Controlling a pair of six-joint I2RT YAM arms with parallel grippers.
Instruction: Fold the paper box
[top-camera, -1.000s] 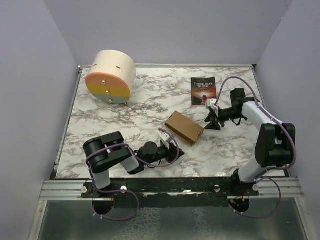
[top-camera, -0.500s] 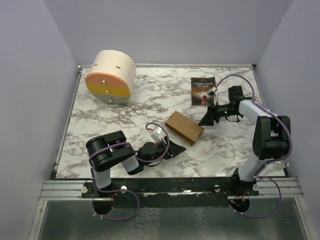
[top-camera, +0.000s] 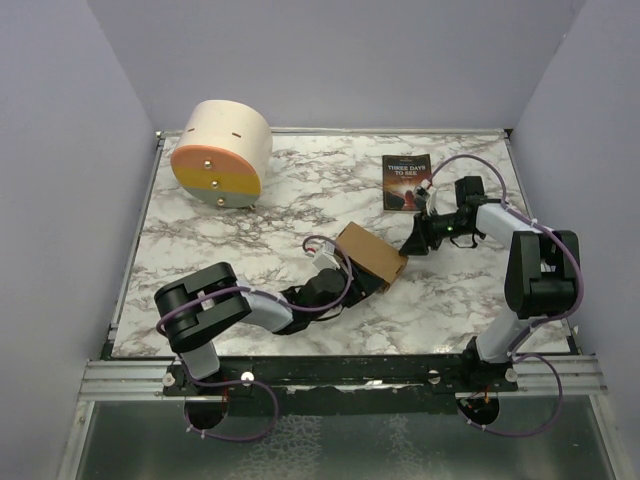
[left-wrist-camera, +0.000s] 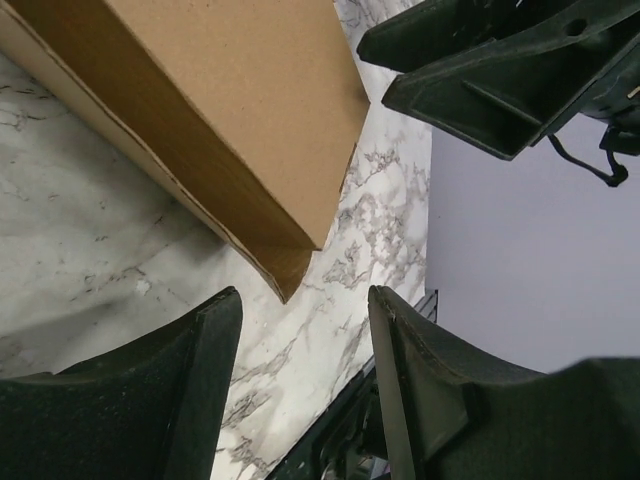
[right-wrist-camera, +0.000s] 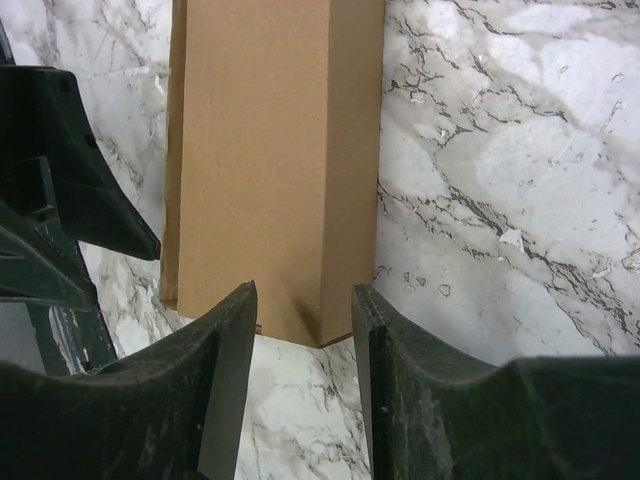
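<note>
**A:** Left gripper (top-camera: 352, 286), what do we put?

**B:** We see the jaws parted to a middling gap with nothing between them. The paper box (top-camera: 368, 254) lies just ahead of its fingertips, and the near corner points at the gap. We can't tell if they touch.

**A:** Right gripper (top-camera: 409, 243)?

**B:** Same for us: jaws apart, gripping nothing. The box's short end sits right off its fingertips and is wider than the gap. Contact is unclear there too.

**A:** Box state?

**B:** We log it as a brown box, open along one long side, lying flat on the marble table (top-camera: 230, 245), between the two grippers. They face each other across it. In the left wrist view, the right fingers show beyond the box's far end.

**A:** Anything else?

**B:** A dark book (top-camera: 406, 182) is just beyond the right gripper. A cream cylinder (top-camera: 222, 150) stands well away from the left gripper, toward the far left corner.
</note>
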